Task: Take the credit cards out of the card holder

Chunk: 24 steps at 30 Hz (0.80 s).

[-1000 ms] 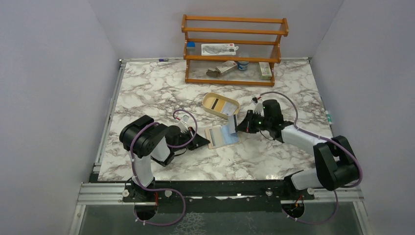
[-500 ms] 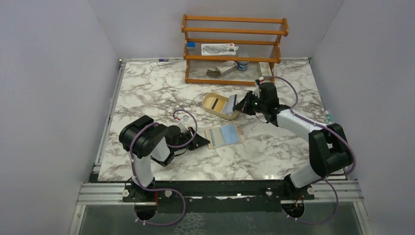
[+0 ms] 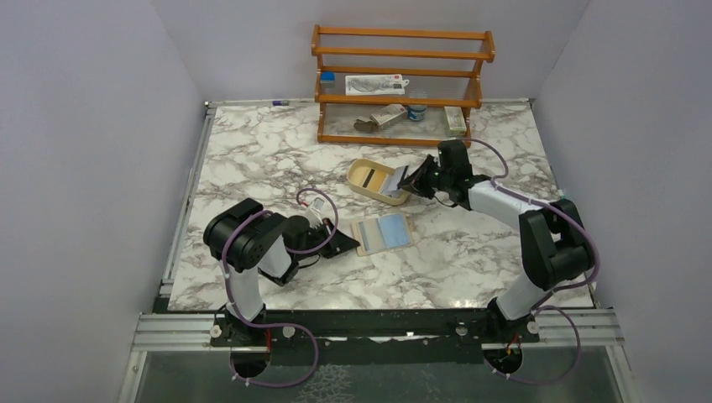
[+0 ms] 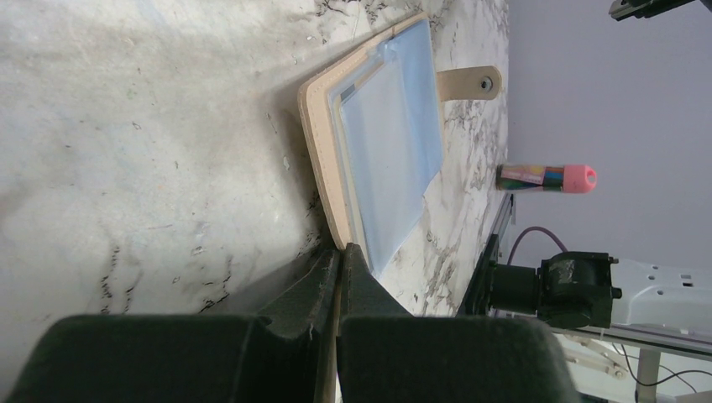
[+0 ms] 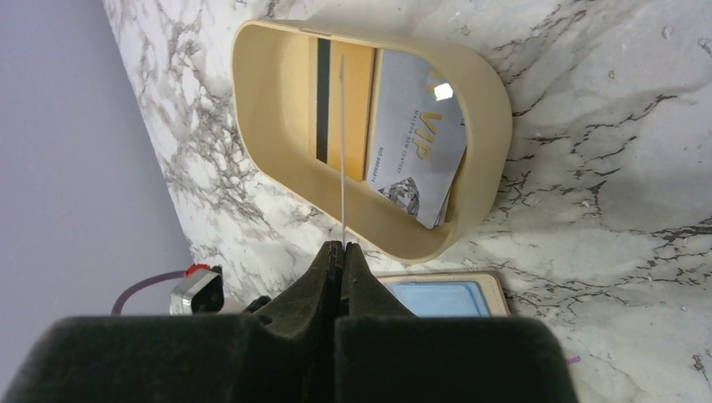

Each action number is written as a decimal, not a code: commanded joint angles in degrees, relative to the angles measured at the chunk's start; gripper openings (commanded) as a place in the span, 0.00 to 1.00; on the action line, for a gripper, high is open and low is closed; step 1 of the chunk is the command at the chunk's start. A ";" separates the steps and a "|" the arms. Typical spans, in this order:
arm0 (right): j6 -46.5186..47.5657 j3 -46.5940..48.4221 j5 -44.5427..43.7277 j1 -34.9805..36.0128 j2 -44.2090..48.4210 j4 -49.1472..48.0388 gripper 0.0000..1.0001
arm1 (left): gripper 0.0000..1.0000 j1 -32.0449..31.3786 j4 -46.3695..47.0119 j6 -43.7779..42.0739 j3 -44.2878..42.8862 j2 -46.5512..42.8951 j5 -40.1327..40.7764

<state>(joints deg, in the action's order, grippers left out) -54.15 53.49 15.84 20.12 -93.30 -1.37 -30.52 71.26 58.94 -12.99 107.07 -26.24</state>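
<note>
The right gripper [image 3: 417, 180] is pinching a thin card [image 5: 342, 143] edge-on above the tan tray [image 5: 491, 126], reaching in from the tray's 3 o'clock. An orange card [image 5: 354, 101] and a silver card [image 5: 416, 143] are lying inside the tray. The card holder [image 3: 383, 232] is lying open on the table [image 3: 269, 159] at the tray's 6 o'clock. The left gripper [image 4: 339, 256] is clamping its tan edge from 9 o'clock.

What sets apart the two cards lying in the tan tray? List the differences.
Colour: the yellow-orange card is warm-toned; the grey card is silvery.
Markings: the yellow-orange card carries a dark band along its length; the grey card shows VIP lettering and a gem picture.
Shared: both are thin rectangles lying side by side inside the tray.
</note>
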 commanded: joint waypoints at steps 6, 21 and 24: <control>-3.99 1.85 0.81 -0.32 -4.41 2.34 0.00 | 0.00 -0.50 -10.84 -3.44 2.95 2.42 1.45; -2.26 3.69 0.90 -0.31 -6.69 3.63 0.36 | 0.00 -0.50 -10.09 -3.08 3.68 2.95 1.77; -1.68 4.66 -0.29 -0.28 -5.88 5.18 0.46 | 0.00 -0.50 -10.14 -3.15 3.50 3.01 1.74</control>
<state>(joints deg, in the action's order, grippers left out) -57.17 56.05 16.36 20.12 -100.01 0.62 -30.52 72.69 58.94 -11.79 107.15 -26.24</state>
